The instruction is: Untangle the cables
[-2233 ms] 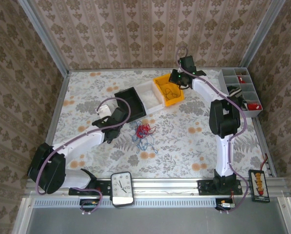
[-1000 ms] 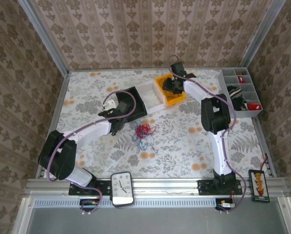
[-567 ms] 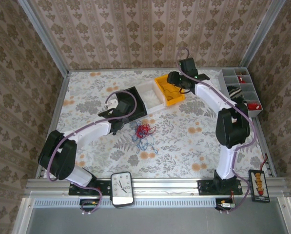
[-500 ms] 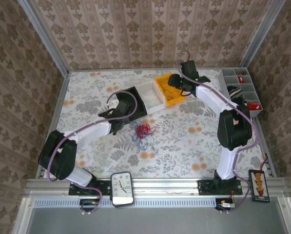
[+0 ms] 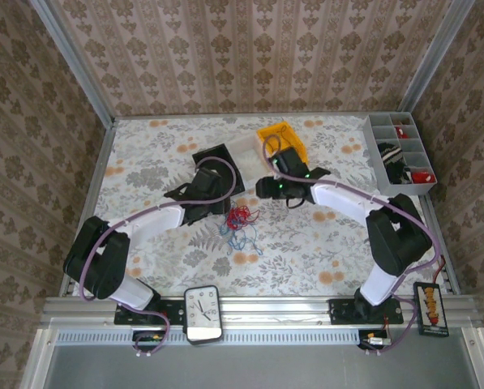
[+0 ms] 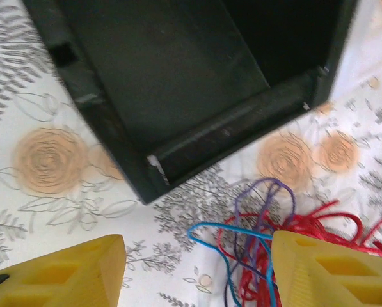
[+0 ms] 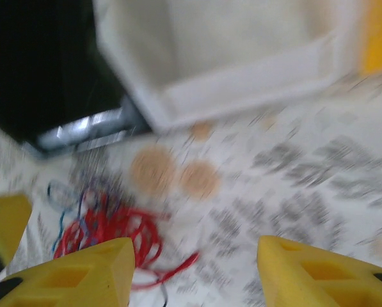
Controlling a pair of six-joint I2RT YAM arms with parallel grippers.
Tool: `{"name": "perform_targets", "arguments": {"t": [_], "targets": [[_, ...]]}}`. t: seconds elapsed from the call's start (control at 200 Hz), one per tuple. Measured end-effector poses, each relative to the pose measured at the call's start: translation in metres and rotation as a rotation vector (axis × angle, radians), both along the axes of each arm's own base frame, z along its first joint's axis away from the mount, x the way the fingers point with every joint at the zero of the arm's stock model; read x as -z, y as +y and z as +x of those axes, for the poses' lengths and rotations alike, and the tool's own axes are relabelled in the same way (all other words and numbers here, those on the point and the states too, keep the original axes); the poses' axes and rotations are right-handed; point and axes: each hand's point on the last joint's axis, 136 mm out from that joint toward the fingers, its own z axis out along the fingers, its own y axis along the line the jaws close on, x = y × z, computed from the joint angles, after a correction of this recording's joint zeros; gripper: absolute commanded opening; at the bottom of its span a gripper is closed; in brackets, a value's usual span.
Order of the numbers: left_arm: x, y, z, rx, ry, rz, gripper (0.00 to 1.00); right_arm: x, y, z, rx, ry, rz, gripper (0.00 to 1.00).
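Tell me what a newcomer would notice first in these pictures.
The tangle of red and blue cables lying loose near the middle of the flowered table draws the eye first. Both arms reach in toward it, with the left gripper and the right gripper open close to it. Behind it stand a black bin, a white bin and a yellow bin in a row.

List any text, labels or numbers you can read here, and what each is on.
No text can be read in any view.
On the clock-like device at the near rail: face markings too small to read.
On the black panel with orange dots beside the right arm's base: nothing legible.
On the black bin, left wrist view: no print visible.
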Motion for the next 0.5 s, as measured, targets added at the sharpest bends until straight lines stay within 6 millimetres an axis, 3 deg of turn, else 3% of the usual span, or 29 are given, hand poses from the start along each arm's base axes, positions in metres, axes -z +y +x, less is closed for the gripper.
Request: {"name": "perform_targets", "arguments": {"t": [0.105, 0.165, 0.385, 0.5], "targets": [[0.003, -0.01, -0.009, 0.081, 0.028, -0.024, 0.58, 0.011, 0.017, -0.023, -0.079, 0.022, -0.019, 0.55], [0.005, -0.014, -0.014, 0.121, 0.045, -0.036, 0.5, 0.013, 0.02, -0.028, -0.091, 0.026, -0.022, 0.55], [0.035, -0.028, -0.031, 0.235, 0.16, -0.023, 0.42, 0.014, 0.006, -0.017, -0.039, 0.0, -0.063, 0.55], [0.052, -0.037, -0.04, 0.296, 0.219, 0.019, 0.28, 0.009, -0.007, -0.008, 0.02, -0.019, -0.073, 0.55]]}}
